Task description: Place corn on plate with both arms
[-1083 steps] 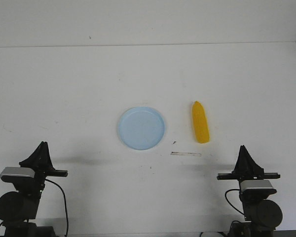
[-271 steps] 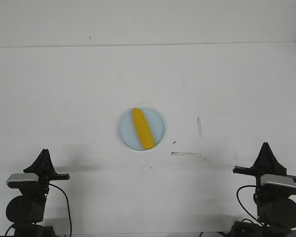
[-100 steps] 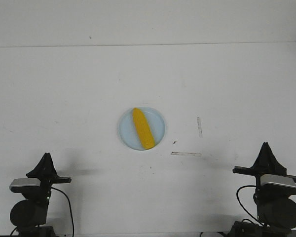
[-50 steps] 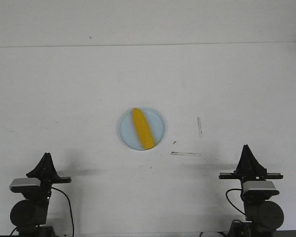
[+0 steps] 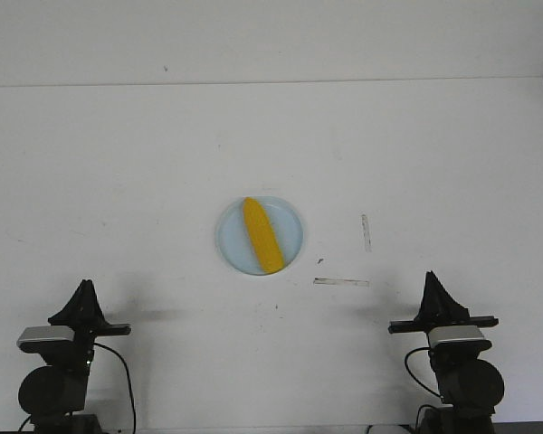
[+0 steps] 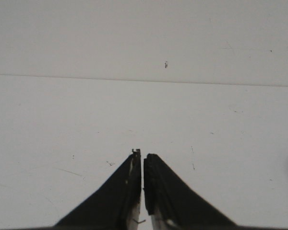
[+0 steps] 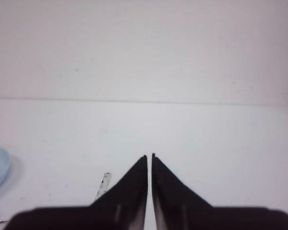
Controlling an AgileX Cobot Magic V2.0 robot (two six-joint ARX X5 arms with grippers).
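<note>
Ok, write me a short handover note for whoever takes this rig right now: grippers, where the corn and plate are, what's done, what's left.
Left gripper: fingers shut, holding nothing, pulled back at its base near the table's front edge.
Right gripper: fingers shut, holding nothing, likewise pulled back at its base.
Corn: lying on the plate mid-table, pointed end away from the robot, blunt end near the rim.
Done: the corn is on the plate and neither arm touches it.
Left: apparently nothing; the placement looks complete.
</note>
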